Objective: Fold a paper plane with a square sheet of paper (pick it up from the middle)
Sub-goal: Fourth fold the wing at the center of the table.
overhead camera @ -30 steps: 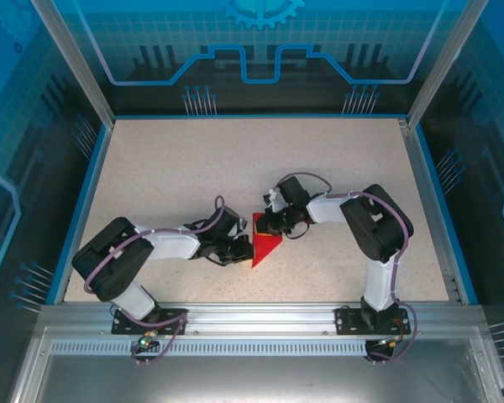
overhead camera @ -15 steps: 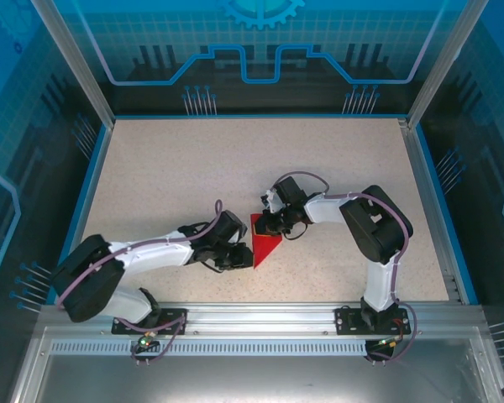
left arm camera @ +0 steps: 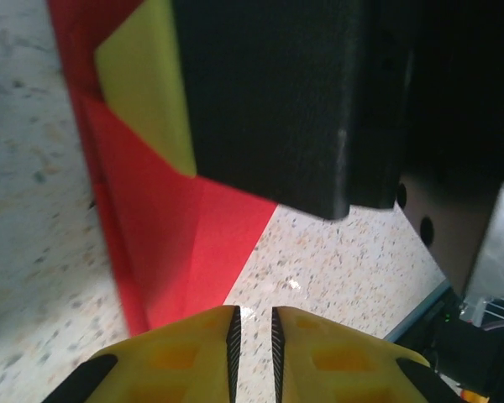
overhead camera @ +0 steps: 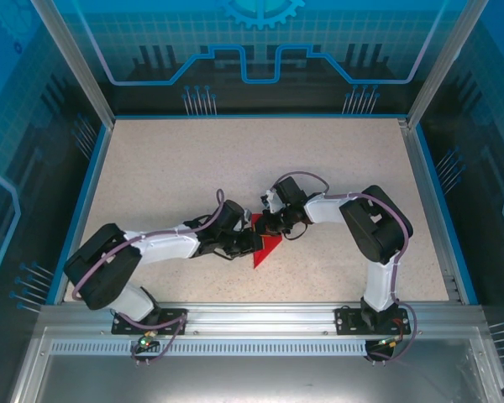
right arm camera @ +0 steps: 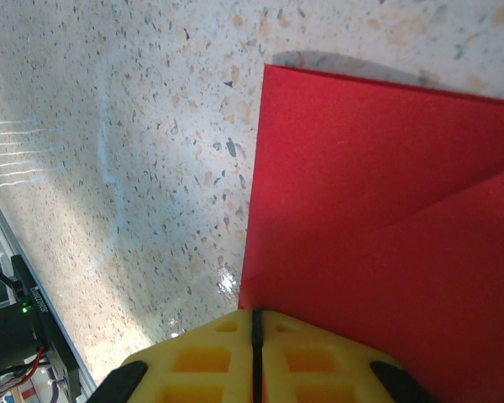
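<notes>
1 red sheet (right arm camera: 361, 210) by L gripper (left arm camera: 252, 323), R gripper (right arm camera: 254, 323).

My top camera sits above and behind the arm bases (overhead camera: 149, 321), looking down on the whole counter (overhead camera: 151, 185). The wrist cameras ride very close to the surface, looking past the left tool (left arm camera: 252, 323) and right tool (right arm camera: 256, 323). All three share the paper (overhead camera: 269, 246) at mid-counter.
</notes>
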